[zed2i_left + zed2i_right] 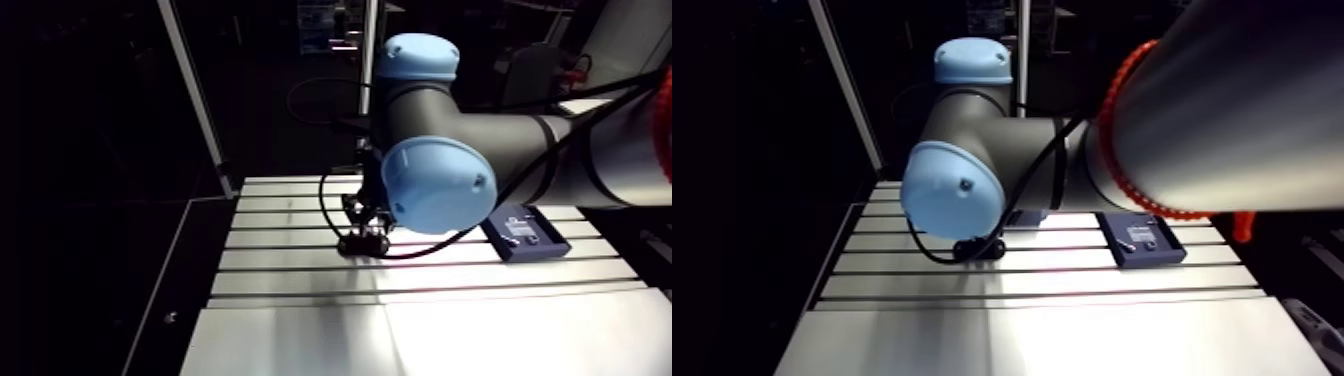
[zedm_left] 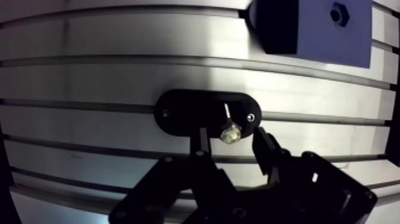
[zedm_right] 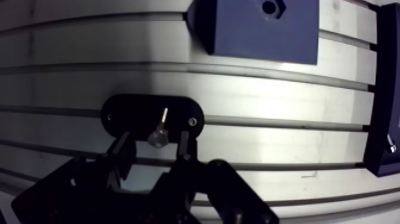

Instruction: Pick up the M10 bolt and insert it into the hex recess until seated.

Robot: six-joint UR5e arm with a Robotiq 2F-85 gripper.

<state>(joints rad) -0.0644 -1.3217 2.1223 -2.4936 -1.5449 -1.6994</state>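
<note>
Fingers (image 2: 263, 149) of the gripper (image 2: 231, 142) stand apart, one on each side of the bolt (image 2: 230, 134), with a gap on both sides; they are open and grip nothing. The bolt's head lies between them, on a black oval holder (image 2: 190, 110) on the counter (image 2: 89, 77). This looks like the grasp stage of the pick-up. The next move calls for closing squarely on the head and lifting clear. The bolt then has to be carried to the blue block (image 2: 321, 36), ahead and well apart, and lined up with its hex recess (image 2: 339, 13).
</note>
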